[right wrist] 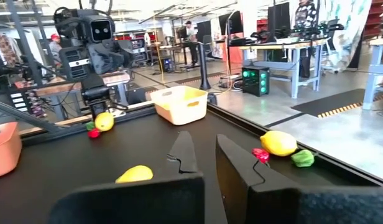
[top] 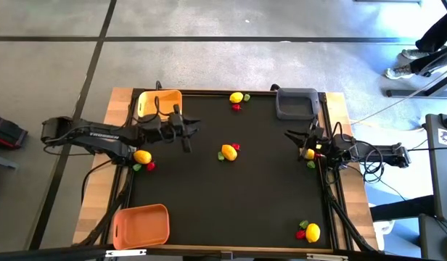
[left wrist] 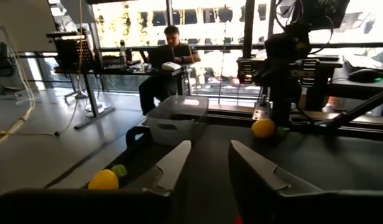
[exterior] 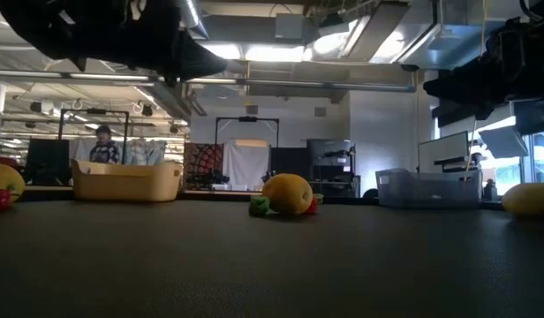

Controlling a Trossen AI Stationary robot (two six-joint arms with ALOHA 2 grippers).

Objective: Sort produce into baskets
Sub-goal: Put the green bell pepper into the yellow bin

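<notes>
Desk (top: 231, 203): a dark mat in a wooden frame, seen from above, is carrying three baskets and five clusters of produce.
Yellow basket (top: 160, 101): sitting at the mat's 11 o'clock corner.
Grey basket (top: 296, 102): sitting at the 1 o'clock corner.
Orange basket (top: 141, 225): sitting at the 7 o'clock corner.
Centre lemon (top: 228, 151): lying mid-mat, with a red piece and a green piece touching it.
Far lemon (top: 236, 97): lying at 12 o'clock on the mat's edge, a red piece just beside it.
Left lemon (top: 142, 156): lying at 9 o'clock, with red and green pieces beside it.
Right lemon (top: 309, 154): lying at 3 o'clock under the right arm, a green piece near it.
Near lemon (top: 313, 232): lying at 5 o'clock with red and green pieces.
Left pincer (top: 186, 138): hovering between the yellow basket and the centre lemon, fingers (left wrist: 173, 165) standing partly apart, holding nothing.
Right pincer (top: 294, 136): waiting at the mat's 3 o'clock edge, fingers nearly together, gripping nothing.
</notes>
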